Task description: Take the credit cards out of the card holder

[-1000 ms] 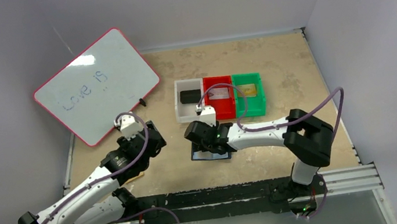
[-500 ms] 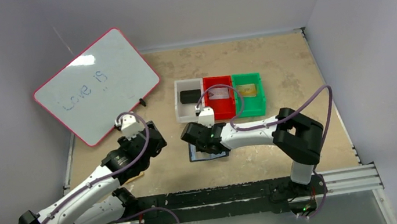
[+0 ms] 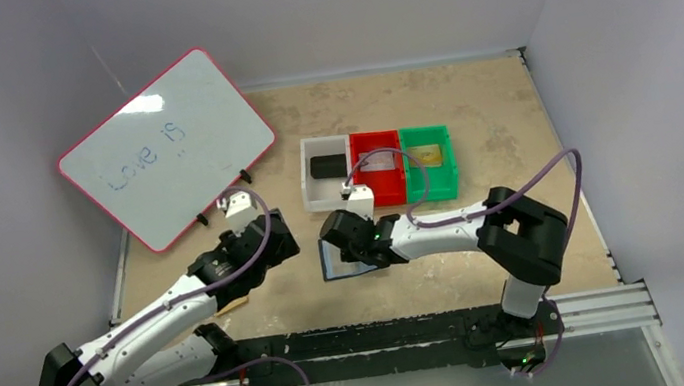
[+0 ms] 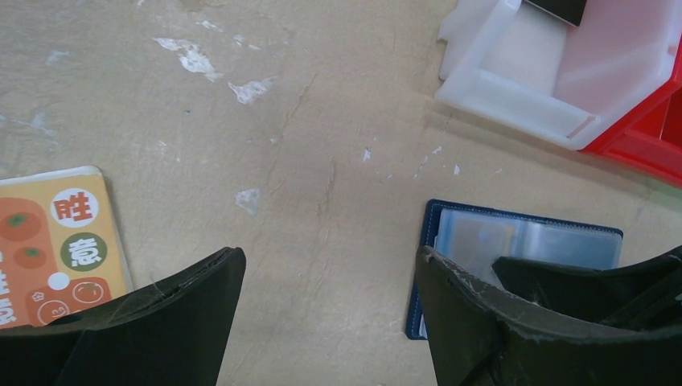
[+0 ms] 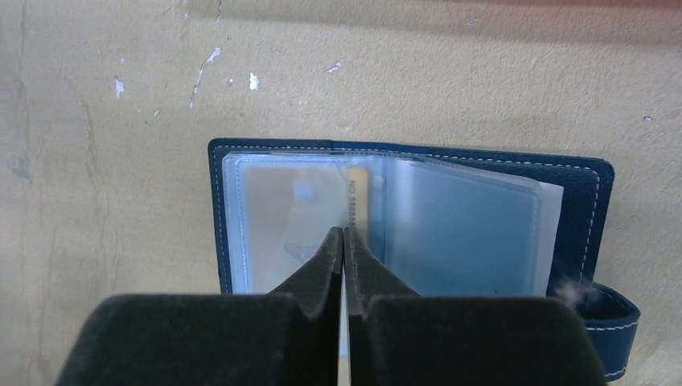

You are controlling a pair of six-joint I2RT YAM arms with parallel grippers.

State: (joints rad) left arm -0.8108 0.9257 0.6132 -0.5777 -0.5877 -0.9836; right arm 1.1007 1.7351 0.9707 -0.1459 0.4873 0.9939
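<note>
The card holder (image 5: 581, 201) lies open on the table, navy with clear sleeve pages. A pale credit card (image 5: 297, 205) with a printed number shows through the left sleeve. My right gripper (image 5: 344, 233) is shut, its fingertips meeting on the sleeve pages at the holder's middle fold. I cannot tell whether a page or card edge is pinched between them. From above, the right gripper (image 3: 350, 250) covers the card holder (image 3: 335, 260), whose pale panel shows at its left. My left gripper (image 4: 330, 257) hangs open over bare table just left of the card holder (image 4: 527, 235).
White bin (image 3: 316, 197), red bin (image 3: 384, 187) and green bin (image 3: 437, 182) stand in a row behind the holder, each with a card-like item inside. An orange pad (image 4: 56, 241) lies to the left. A whiteboard (image 3: 165, 147) leans at the back left.
The right gripper has closed over the open holder and a pale inner panel now shows beside it. The left arm has moved slightly to the right.
</note>
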